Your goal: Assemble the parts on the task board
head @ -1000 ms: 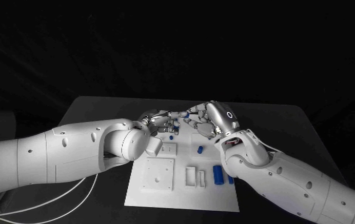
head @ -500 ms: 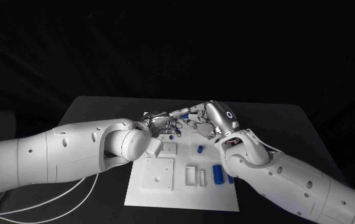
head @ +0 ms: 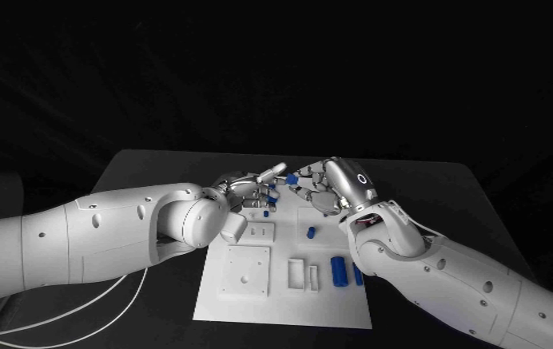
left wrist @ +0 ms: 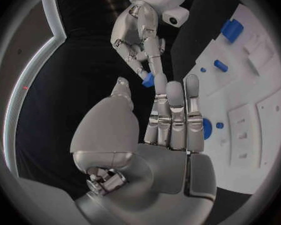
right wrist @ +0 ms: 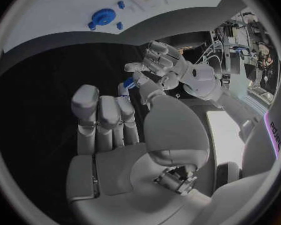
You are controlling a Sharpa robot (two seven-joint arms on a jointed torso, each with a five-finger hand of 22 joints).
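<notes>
The white task board (head: pixel 282 301) lies in the middle of the table; its far end is under both hands. My right hand (head: pixel 332 185) pinches a small blue part (head: pixel 292 180) at its fingertips, above the board's far edge. The same part (left wrist: pixel 148 79) shows in the left wrist view at the tips of the right hand (left wrist: pixel 139 32), and again as the blue part (right wrist: pixel 129 83) in the right wrist view. My left hand (head: pixel 245 190) hovers just left of it, fingers stretched out and holding nothing, one fingertip (left wrist: pixel 160 81) close to the part.
On the board lie a blue cylinder (head: pixel 339 271), a small blue peg (head: pixel 313 232), another blue peg (head: pixel 268 214) and white blocks (head: pixel 248 269). A blue gear (left wrist: pixel 206 129) sits near the board's far edge (right wrist: pixel 65 10). A white cable (head: pixel 104 305) runs at the front left.
The left hand's fingers have straightened and drawn slightly away from the right hand. The blue part now shows clearly at the right hand's fingertips. Both arms have hardly moved.
</notes>
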